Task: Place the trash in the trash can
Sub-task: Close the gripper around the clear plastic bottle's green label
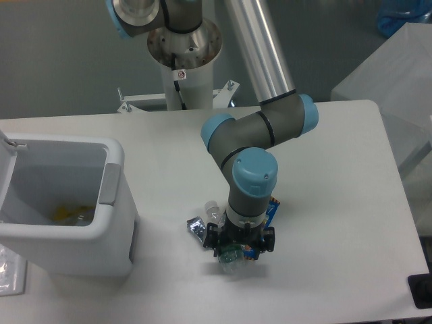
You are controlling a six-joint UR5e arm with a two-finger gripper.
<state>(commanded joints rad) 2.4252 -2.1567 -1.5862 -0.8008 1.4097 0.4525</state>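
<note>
The trash lies bunched right under your claw [240, 244] on the white tabletop [324, 223]. The crushed clear bottle [231, 257] with its green label pokes out just below the claw toward the camera, and its pale cap end [212, 207] shows just up and to the left of the claw. The small silver-black foil wrapper [196, 227] sits just beside the claw on its left, touching or nearly touching the bottle. The blue snack packet [271, 209] with its orange-striped edge peeks out from behind the wrist, up and to the right of the claw.

Your claw points straight down over the bottle, with dark fingers on either side of it; the claw is open, not clenched on the bottle.

The trash can [115, 223] stands well to the left of the claw, its lid [8, 158] flipped up at the far left side, the grey panel [110, 183] facing the claw. Something yellowish [67, 213] lies at the bottom inside.
</note>
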